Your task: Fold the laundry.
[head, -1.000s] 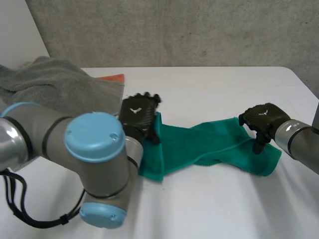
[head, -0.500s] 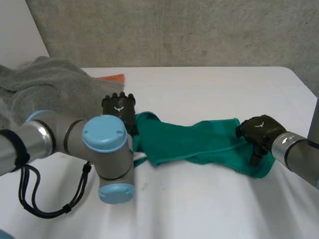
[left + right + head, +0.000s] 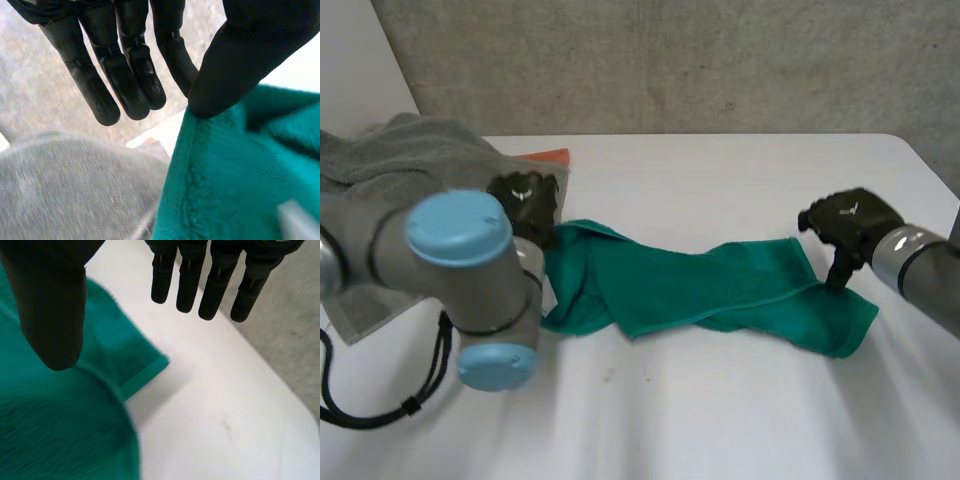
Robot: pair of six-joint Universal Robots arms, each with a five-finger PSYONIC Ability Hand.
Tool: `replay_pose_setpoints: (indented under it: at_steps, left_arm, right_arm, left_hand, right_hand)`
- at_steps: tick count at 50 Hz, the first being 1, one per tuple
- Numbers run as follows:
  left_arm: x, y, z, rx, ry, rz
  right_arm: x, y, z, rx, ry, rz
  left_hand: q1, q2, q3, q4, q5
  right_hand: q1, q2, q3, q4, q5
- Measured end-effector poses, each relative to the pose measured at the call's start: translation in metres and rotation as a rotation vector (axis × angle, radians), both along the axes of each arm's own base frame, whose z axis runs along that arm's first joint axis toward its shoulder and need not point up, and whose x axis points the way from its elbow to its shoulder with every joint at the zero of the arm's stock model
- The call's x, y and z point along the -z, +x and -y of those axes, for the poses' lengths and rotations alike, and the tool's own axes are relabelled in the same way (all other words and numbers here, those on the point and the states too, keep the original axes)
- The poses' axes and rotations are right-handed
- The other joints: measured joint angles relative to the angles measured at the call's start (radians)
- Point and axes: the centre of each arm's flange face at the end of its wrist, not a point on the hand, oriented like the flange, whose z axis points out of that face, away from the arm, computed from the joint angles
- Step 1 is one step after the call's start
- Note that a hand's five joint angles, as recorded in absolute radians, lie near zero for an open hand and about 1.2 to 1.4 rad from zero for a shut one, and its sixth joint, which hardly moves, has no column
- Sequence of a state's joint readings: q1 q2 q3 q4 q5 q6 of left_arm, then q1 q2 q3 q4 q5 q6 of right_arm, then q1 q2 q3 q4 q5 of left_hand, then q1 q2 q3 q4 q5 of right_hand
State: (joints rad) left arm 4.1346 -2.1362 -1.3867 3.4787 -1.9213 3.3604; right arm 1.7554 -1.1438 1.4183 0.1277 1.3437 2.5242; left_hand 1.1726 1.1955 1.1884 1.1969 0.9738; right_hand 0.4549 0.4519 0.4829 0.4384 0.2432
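Observation:
A green towel (image 3: pixel 700 285) lies rumpled and stretched across the middle of the white table (image 3: pixel 720 420). My left hand (image 3: pixel 525 205) is at its left end. In the left wrist view its thumb (image 3: pixel 240 65) presses the towel's edge (image 3: pixel 235 175) against a straight finger, pinching it. My right hand (image 3: pixel 850 222) hovers at the towel's right end, thumb pointing down at the cloth. In the right wrist view its fingers (image 3: pixel 200 285) are straight and spread from the thumb (image 3: pixel 50 300), with the towel's corner (image 3: pixel 50 415) under the thumb and nothing gripped.
A heap of grey cloth (image 3: pixel 410 170) lies at the table's back left, right beside my left hand and also under it (image 3: pixel 65 190). An orange item (image 3: pixel 545 156) peeks out from behind the heap. My left arm's elbow (image 3: pixel 460 270) stands low over the table's left front.
My left hand has moved left towards the grey heap and closed on the towel's left edge, dragging that end with it. The right hand has stayed at the right end, rising a little.

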Motion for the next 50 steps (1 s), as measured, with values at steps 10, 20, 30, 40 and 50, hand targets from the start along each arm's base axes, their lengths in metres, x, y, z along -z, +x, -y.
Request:
replay_pose_setpoints:
  at_steps: [10,20,30,40,50]
  left_arm:
    - [-0.054,0.002,-0.013,0.112,-0.086,0.054]
    - [-0.071,0.001,-0.015,0.165,-0.149,0.093]
    - [-0.095,-0.001,0.003,0.173,-0.260,0.054]
    - [-0.146,-0.002,0.031,0.142,-0.530,-0.023]
    - [-0.162,-0.002,0.037,0.144,-0.624,-0.041]
  right_arm:
    - [0.008,0.007,0.008,-0.073,0.088,0.008]
    - [0.061,0.007,0.011,-0.043,0.228,-0.039]
    - [0.028,-0.002,0.035,0.102,-0.030,-0.078]
    - [-0.061,-0.003,-0.001,0.054,-0.374,0.020]
    - [-0.033,0.004,-0.105,-0.318,-0.219,-0.132]
  left_hand:
    - [0.000,0.001,0.004,0.000,0.000]
    - [0.000,0.002,0.004,0.000,0.000]
    - [0.000,0.002,0.004,0.001,0.000]
    - [0.000,0.003,0.005,0.001,0.000]
    - [0.000,0.003,0.005,0.001,0.000]
  right_hand:
    - [-0.031,-0.023,0.000,-0.037,-0.041]
    - [0.230,0.235,0.237,0.237,0.253]
    - [0.641,0.716,0.700,0.756,0.726]
    - [0.641,0.716,0.704,0.757,0.729]
    - [0.307,0.337,0.321,0.371,0.373]
